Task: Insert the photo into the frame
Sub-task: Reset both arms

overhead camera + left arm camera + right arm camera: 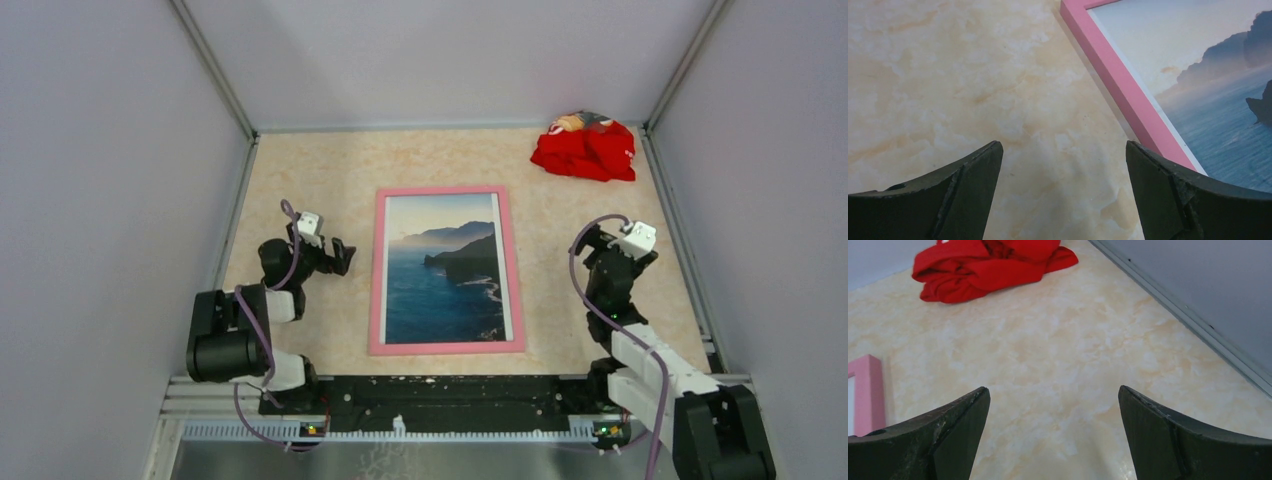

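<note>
Frame (377, 270): pink, front side up, flat on the middle of the table (300, 170), between the two arms.
Photo (443, 270): sea-and-mountain print, face up inside the frame, filling the opening; it looks seated.
Left gripper (1063, 145): jaws spread wide, empty, low over bare table just beside the frame's left rail.
Right gripper (1054, 390): jaws spread wide, empty, apart from the frame's right side, facing the red cloth (585, 150) in the far corner.
Handling, photo: probably thin, light, easily creased and smudged; best taken by a margin, not the picture face.
Handling, frame: probably light, stiff, narrow-railed; pinch across one rail. Lying flat, it may slide when pushed.
</note>
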